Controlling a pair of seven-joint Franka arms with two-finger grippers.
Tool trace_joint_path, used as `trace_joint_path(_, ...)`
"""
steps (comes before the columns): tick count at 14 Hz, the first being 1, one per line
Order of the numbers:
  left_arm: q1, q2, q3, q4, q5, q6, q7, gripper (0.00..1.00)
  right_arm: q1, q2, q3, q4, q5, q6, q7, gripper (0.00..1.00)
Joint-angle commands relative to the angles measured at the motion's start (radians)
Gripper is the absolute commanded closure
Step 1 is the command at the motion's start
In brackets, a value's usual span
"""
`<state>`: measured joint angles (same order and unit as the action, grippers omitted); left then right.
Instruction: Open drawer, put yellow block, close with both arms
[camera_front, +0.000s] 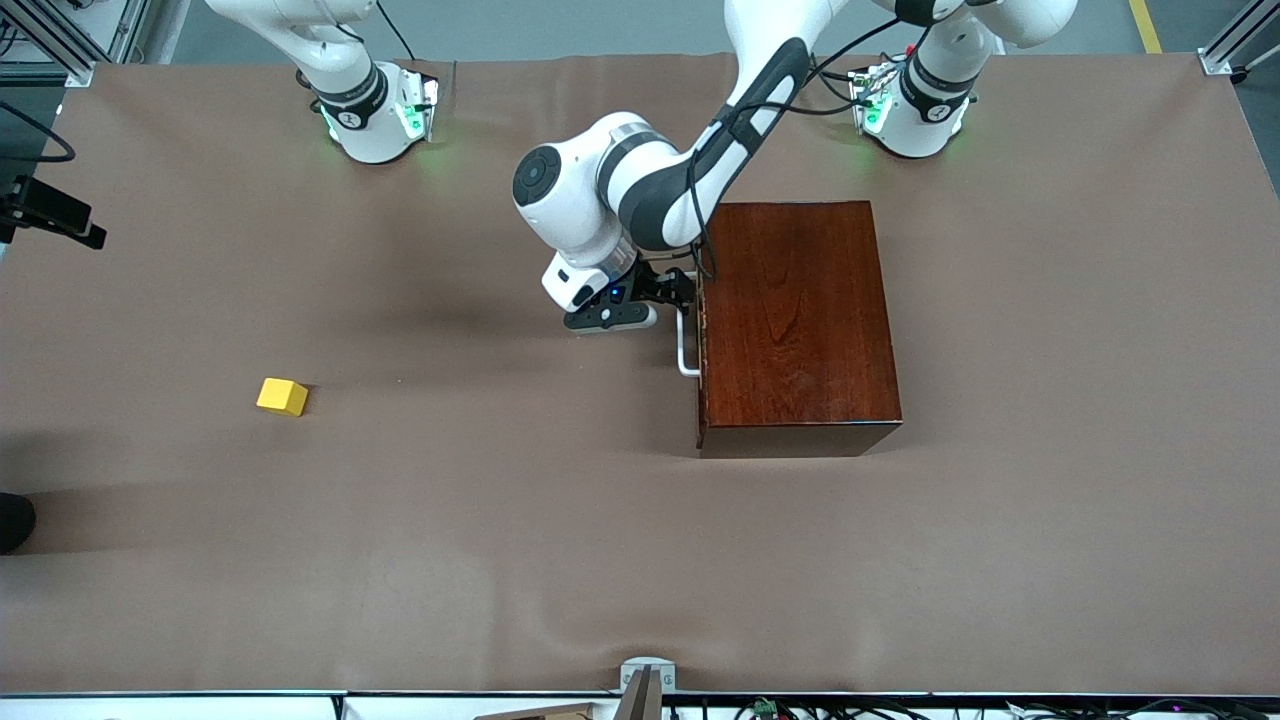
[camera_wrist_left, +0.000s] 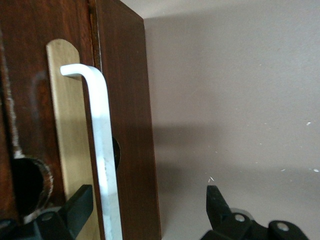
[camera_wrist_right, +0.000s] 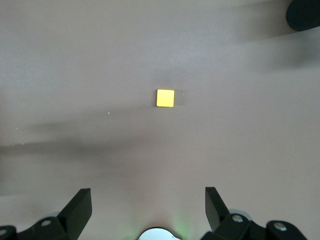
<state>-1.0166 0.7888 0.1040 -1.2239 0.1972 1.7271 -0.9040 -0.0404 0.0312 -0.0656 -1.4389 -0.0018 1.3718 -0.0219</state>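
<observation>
The yellow block (camera_front: 282, 396) lies on the bench (camera_front: 500, 560) under the spread right tool (camera_wrist_right: 148, 212); the spread left tool (camera_wrist_left: 150, 212) should pinch the closed drawer's handle (camera_wrist_left: 102, 150) squarely, then pull straight.

1. The room is bright and the light comes from above.
2. Soft grey shadows lie on the brown table (camera_front: 500, 560).
3. The wooden box (camera_front: 795, 320) shines on top.
4. The handle (camera_wrist_left: 102, 150) looks a bit blurry up close.
</observation>
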Motion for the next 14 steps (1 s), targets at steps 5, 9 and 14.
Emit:
trace_joint_path(5,-0.005,0.046,0.005,0.034,0.016,0.072,-0.111,0.00,-0.038,0.021,0.016,0.006,-0.017,0.006,-0.001,0.00)
trace_joint_path(9,-0.010,0.059,-0.009,0.038,0.007,0.178,-0.196,0.00,-0.053,0.027,0.016,0.008,-0.018,0.007,0.000,0.00)
trace_joint_path(14,-0.013,0.067,-0.050,0.041,-0.027,0.325,-0.334,0.00,-0.078,0.041,0.016,0.008,-0.006,0.019,0.008,0.00)
